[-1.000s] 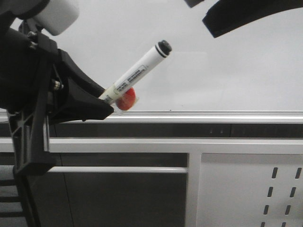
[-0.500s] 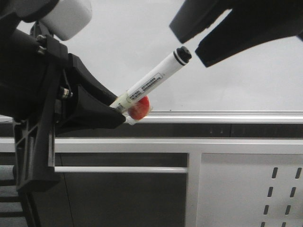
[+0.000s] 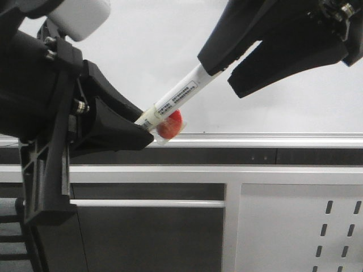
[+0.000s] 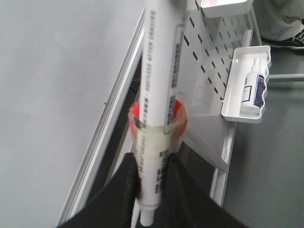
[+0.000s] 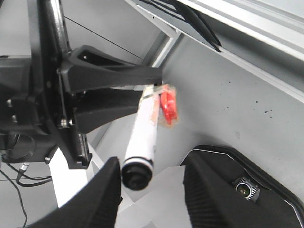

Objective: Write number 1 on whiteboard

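**Mia:** Looking for the number 1, I can't find it. Is it there?

**Sam:** No. The whiteboard (image 3: 170, 62) is all white where I can see it. There is no black line on it yet. So the writing has not begun.

**Mia:** Where is the pen?

**Sam:** The marker (image 3: 176, 101) is in the left pincer (image 3: 142, 131). The two black fingers are squeezed on its bottom end. It leans up and to the right, in front of the whiteboard. It has a red blob (image 3: 169, 126) taped to it, close to the fingers.

**Mia:** What is the right pincer (image 5: 149, 187) doing?

**Sam:** Its fingers are apart. One is on each side of the black cap (image 5: 137, 175) at the top of the marker. They do not seem to be squeezing it.

**Mia:** So the cap is on?

**Sam:** I think so. The top end looks black and round, like a cap.

**Mia:** What is left to do?

**Sam:** Nearly all of it, I think. The cap has to come off. Then the tip has to touch the whiteboard and go down in one line. Only the holding part is done
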Controlling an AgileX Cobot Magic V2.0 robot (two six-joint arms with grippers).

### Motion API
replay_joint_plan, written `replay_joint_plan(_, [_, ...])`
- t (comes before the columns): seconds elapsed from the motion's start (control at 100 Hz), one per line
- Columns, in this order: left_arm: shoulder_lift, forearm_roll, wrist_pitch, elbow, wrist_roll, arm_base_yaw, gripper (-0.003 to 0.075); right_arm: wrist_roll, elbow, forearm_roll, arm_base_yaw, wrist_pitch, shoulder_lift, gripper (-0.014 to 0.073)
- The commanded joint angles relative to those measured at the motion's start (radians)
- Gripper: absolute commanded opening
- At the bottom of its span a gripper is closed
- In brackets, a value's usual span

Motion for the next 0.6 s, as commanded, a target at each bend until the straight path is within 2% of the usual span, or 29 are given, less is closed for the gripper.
replay_joint_plan(0.0, [-0.029, -0.018, -0.084, -0.032, -0.006, -0.011, -0.0018, -0.014, -0.033, 0.044, 0.002, -0.021, -0.019, 0.0283])
replay_joint_plan(0.59, [-0.029, -0.018, -0.124, -0.032, -0.006, -0.04, -0.0018, -0.014, -0.033, 0.059, 0.002, -0.024, -0.019, 0.0283])
